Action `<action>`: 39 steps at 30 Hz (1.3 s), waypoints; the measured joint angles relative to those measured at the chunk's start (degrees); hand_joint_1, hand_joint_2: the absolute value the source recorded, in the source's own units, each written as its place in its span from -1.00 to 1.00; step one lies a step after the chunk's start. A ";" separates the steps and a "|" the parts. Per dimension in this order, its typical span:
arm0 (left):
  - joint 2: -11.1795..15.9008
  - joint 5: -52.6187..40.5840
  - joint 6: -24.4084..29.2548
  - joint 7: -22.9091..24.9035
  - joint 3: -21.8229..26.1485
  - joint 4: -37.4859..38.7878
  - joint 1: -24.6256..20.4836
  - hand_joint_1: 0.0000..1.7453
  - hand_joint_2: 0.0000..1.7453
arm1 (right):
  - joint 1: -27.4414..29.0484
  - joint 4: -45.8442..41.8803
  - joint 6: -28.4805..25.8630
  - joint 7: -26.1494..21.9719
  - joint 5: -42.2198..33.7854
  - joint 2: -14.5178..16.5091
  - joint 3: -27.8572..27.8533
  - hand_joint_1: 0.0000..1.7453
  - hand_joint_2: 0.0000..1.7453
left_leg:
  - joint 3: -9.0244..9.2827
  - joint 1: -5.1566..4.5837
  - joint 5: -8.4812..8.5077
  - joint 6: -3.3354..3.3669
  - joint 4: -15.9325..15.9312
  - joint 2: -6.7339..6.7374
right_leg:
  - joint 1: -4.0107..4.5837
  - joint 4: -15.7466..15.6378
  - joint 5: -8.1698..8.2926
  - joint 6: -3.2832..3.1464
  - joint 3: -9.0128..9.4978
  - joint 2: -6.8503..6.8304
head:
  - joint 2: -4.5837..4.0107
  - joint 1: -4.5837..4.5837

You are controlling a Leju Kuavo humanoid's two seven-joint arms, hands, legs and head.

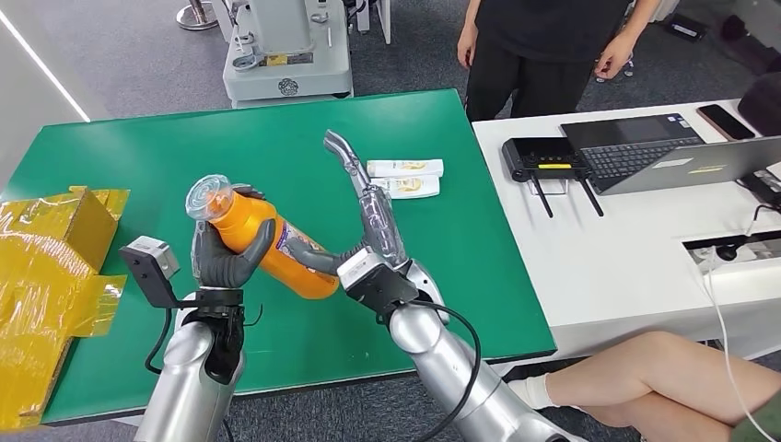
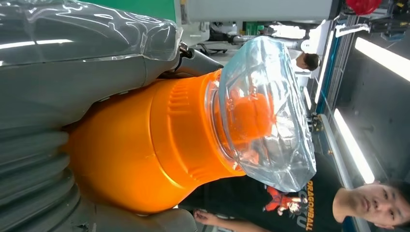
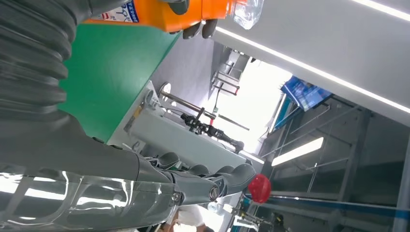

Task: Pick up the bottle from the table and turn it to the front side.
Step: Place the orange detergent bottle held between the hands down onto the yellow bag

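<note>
The left hand (image 1: 224, 258) is gripping the orange bottle (image 1: 267, 241) aloft, tilted, near the table's (image 1: 110, 157) front edge. The right hand (image 1: 367, 216), fingers extended straight and holding nothing, is thumbing its base; it should be steadying the rotation gently.

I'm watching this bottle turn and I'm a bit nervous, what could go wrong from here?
1. The left hand alone wraps the tilted bottle near its neck, above the table; it might slip during turning.
2. The right hand has fingers stretched out, with just its thumb at the bottle's lower end, so support there looks weak.
3. A drop might hit the two white tubes lying nearby.
</note>
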 joint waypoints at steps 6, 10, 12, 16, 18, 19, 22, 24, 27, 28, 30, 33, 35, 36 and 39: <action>1.12 -0.71 3.07 -1.05 2.16 -2.06 0.41 1.00 1.00 | 5.05 -8.90 -2.79 0.43 1.06 -0.70 3.30 -1.00 1.00 | 0.00 0.01 -0.01 0.00 -0.01 0.01 | 0.00 0.00 -0.02 -0.02 -0.03 0.02 | 0.00 -0.02; 1.76 -2.44 5.13 -1.08 3.99 -4.66 0.19 1.00 1.00 | 7.38 -13.28 -3.61 0.35 0.21 -1.43 6.31 -1.00 1.00 | 0.00 0.01 -0.01 -0.01 -0.03 0.03 | 0.01 0.00 -0.02 -0.02 -0.03 0.03 | 0.00 -0.01; 2.40 -4.57 8.58 -1.01 5.09 -5.76 -0.69 1.00 1.00 | 8.19 -14.61 -3.55 -0.37 -1.10 -1.60 7.35 -1.00 1.00 | 0.00 0.01 0.01 -0.02 -0.03 0.04 | 0.01 0.01 -0.02 -0.02 -0.03 0.04 | 0.00 0.00; 6.08 -7.65 14.02 0.35 8.73 -6.24 -6.08 1.00 1.00 | 9.33 -16.37 -3.35 -1.57 -2.73 -1.65 8.71 -1.00 1.00 | 0.02 0.03 0.07 -0.09 -0.03 0.08 | 0.03 0.04 0.04 -0.07 -0.03 0.08 | 0.00 -0.01; 8.42 -8.99 15.01 0.70 10.43 -6.13 -9.28 1.00 1.00 | 9.52 -16.74 -3.39 -1.74 -3.43 -1.67 9.16 -1.00 1.00 | 0.03 0.04 0.10 -0.12 -0.03 0.08 | 0.04 0.07 0.04 -0.08 -0.03 0.08 | 0.00 -0.02; 9.62 -9.60 15.37 0.81 11.12 -6.03 -10.64 1.00 1.00 | 9.54 -16.79 -3.45 -1.88 -3.83 -1.69 9.30 -1.00 1.00 | 0.03 0.05 0.12 -0.13 -0.03 0.07 | 0.04 0.08 0.04 -0.08 -0.02 0.08 | 0.00 -0.01; 13.15 -11.47 16.03 1.42 12.91 -5.62 -13.38 1.00 1.00 | 9.66 -16.80 -3.83 -2.44 -4.92 -1.78 9.67 -1.00 1.00 | 0.04 0.05 0.12 -0.14 -0.04 0.11 | 0.04 0.10 0.04 -0.09 -0.02 0.12 | 0.00 -0.01; 15.59 -12.67 15.92 1.73 13.80 -5.10 -14.22 1.00 1.00 | 9.99 -16.82 -4.26 -2.68 -5.28 -1.87 9.78 -1.00 1.00 | 0.03 0.05 0.11 -0.15 -0.04 0.17 | 0.04 0.10 0.04 -0.09 -0.04 0.18 | 0.00 -0.01; 19.50 -14.34 14.28 0.82 14.56 -3.80 -14.73 1.00 1.00 | 10.88 -17.26 -4.71 -2.85 -5.31 -2.09 9.91 -1.00 1.00 | 0.02 0.05 0.10 -0.16 -0.04 0.19 | 0.04 0.10 0.03 -0.09 -0.06 0.21 | 0.00 0.01; 20.99 -15.18 13.14 0.12 14.69 -3.33 -14.75 1.00 1.00 | 11.27 -17.58 -4.85 -2.86 -5.31 -2.20 9.98 -1.00 1.00 | 0.02 0.05 0.10 -0.16 -0.05 0.20 | 0.04 0.09 0.03 -0.09 -0.07 0.21 | 0.00 0.01; 24.06 -17.33 9.80 -1.30 14.79 -2.46 -14.76 1.00 1.00 | 12.00 -18.25 -5.24 -2.86 -5.31 -2.48 10.14 -1.00 1.00 | 0.02 0.05 0.09 -0.16 -0.05 0.21 | 0.04 0.09 0.01 -0.11 -0.09 0.23 | 0.00 0.01; 27.75 -20.22 4.78 -2.76 14.85 -0.80 -15.11 1.00 1.00 | 12.55 -18.78 -5.53 -2.85 -5.32 -2.85 10.32 -1.00 1.00 | 0.02 0.05 0.10 -0.16 -0.06 0.21 | 0.04 0.09 0.00 -0.13 -0.10 0.22 | 0.00 0.01; 29.32 -21.12 3.50 -3.09 15.00 0.25 -15.37 1.00 1.00 | 12.72 -18.95 -5.54 -2.85 -5.34 -2.97 10.46 -1.00 1.00 | 0.02 0.05 0.10 -0.16 -0.06 0.21 | 0.04 0.09 0.01 -0.13 -0.10 0.22 | 0.00 0.01; 29.85 -21.40 3.22 -3.13 15.12 0.64 -15.49 1.00 1.00 | 12.77 -19.02 -5.54 -2.85 -5.35 -2.99 10.55 -1.00 1.00 | 0.02 0.05 0.10 -0.17 -0.06 0.21 | 0.04 0.09 0.01 -0.13 -0.10 0.22 | 0.00 0.01; 31.17 -22.86 1.70 -3.14 15.32 1.51 -15.82 1.00 1.00 | 12.81 -19.17 -5.54 -2.84 -5.38 -3.03 10.76 -1.00 1.00 | 0.02 0.05 0.10 -0.16 -0.06 0.20 | 0.03 0.09 0.01 -0.12 -0.08 0.22 | 0.00 0.02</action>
